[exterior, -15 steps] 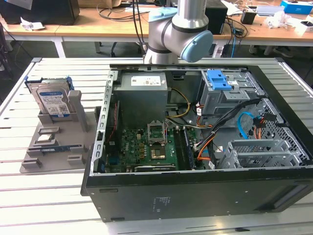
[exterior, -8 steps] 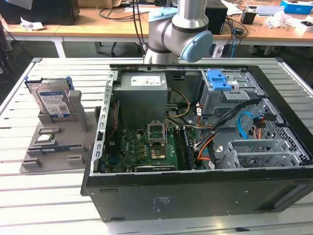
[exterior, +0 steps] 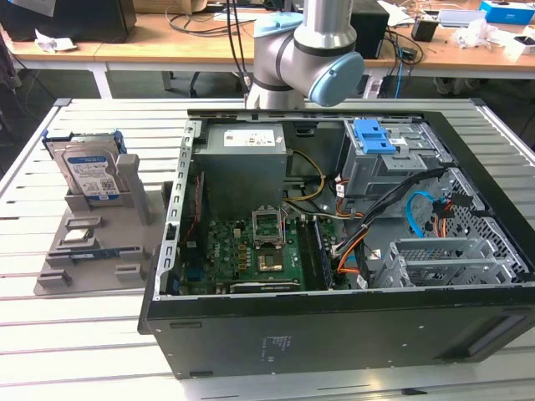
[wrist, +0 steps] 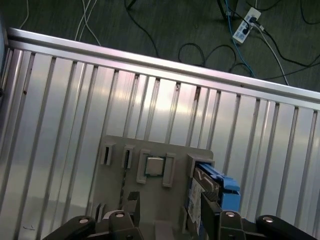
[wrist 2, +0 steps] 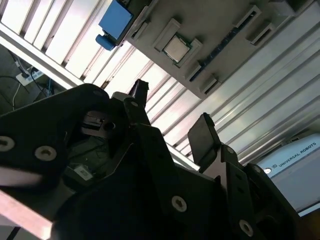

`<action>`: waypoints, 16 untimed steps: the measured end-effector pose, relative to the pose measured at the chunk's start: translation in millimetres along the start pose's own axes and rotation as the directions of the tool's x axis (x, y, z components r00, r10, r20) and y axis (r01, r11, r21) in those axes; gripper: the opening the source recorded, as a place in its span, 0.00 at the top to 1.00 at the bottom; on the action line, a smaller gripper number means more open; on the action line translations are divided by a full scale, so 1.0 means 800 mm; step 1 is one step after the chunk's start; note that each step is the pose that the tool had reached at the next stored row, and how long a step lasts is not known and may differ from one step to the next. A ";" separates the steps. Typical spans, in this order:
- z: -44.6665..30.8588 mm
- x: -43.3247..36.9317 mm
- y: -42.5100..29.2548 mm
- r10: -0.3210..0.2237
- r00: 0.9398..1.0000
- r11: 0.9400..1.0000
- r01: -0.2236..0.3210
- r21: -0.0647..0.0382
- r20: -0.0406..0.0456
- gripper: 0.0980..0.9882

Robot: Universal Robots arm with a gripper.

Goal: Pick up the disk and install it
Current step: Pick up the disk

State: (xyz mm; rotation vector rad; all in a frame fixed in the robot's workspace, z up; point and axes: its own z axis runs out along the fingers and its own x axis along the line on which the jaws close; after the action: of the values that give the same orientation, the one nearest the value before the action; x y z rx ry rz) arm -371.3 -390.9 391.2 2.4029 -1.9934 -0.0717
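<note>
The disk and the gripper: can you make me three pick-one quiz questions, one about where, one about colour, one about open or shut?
1. Where is the disk? A flat on the floor. B upright in the grey holder. C hanging from a cable.
2. What colour is the disk's bracket? A blue. B red. C yellow.
3. How is the gripper? A shut on the disk. B shut on nothing. C open and empty.
Answers: 1 B, the exterior view shows it standing in the holder; 2 A, blue edges show in the first wrist view; 3 C, both wrist views show its fingers apart with nothing between.
</note>
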 end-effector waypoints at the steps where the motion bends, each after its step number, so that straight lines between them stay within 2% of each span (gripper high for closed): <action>1: 0.0000 0.000 0.0000 0.014 1.000 1.000 -0.014 0.000 0.001 0.44; 5: -0.0001 0.000 0.0000 0.088 0.996 0.996 -0.088 0.002 0.004 0.44; 9: 0.0000 0.000 0.0000 0.166 0.986 0.986 -0.166 0.003 0.007 0.44; 14: 0.0001 -0.001 -0.0001 0.173 0.985 0.985 -0.173 0.003 0.008 0.44; 16: 0.0001 -0.007 -0.0028 0.173 0.985 0.985 -0.173 0.003 0.008 0.44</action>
State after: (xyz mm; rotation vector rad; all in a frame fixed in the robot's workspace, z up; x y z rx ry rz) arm -370.1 -385.2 391.1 2.2234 -2.1973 -0.0741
